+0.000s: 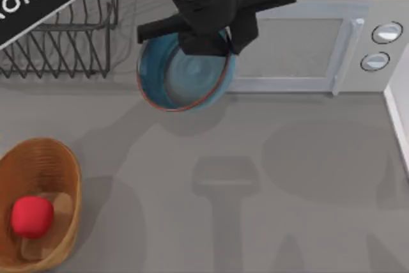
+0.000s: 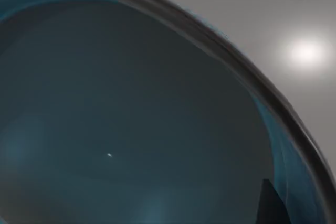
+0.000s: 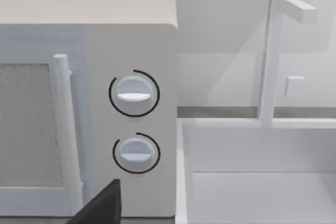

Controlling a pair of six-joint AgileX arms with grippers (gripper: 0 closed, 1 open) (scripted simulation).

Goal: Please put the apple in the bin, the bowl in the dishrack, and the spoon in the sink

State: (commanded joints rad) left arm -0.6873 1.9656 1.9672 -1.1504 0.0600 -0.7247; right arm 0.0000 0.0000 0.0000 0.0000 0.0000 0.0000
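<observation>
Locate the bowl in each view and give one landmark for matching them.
Top view: bowl upper centre, between dishrack and microwave, under the left arm.
Left wrist view: bowl's teal inside close up.
Right wrist view: not in it.
Shared landmark: the microwave, top and right wrist views.

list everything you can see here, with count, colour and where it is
small bright red apple: 1, red, lying inside the wicker basket
oval orange-brown woven wicker basket: 1, orange-brown, front left of the table
large round teal-blue bowl with reddish-brown rim: 1, teal, back centre of the table, under the left arm, between rack and microwave
black thin-wire dishrack: 1, black, back left
light grey microwave with two dials: 1, light grey, back right
white sink with faucet: 1, white, just right of the microwave
grey table: 1, grey
left gripper: 1, black, over the bowl's far rim
right gripper: 1, black, near the microwave's front
</observation>
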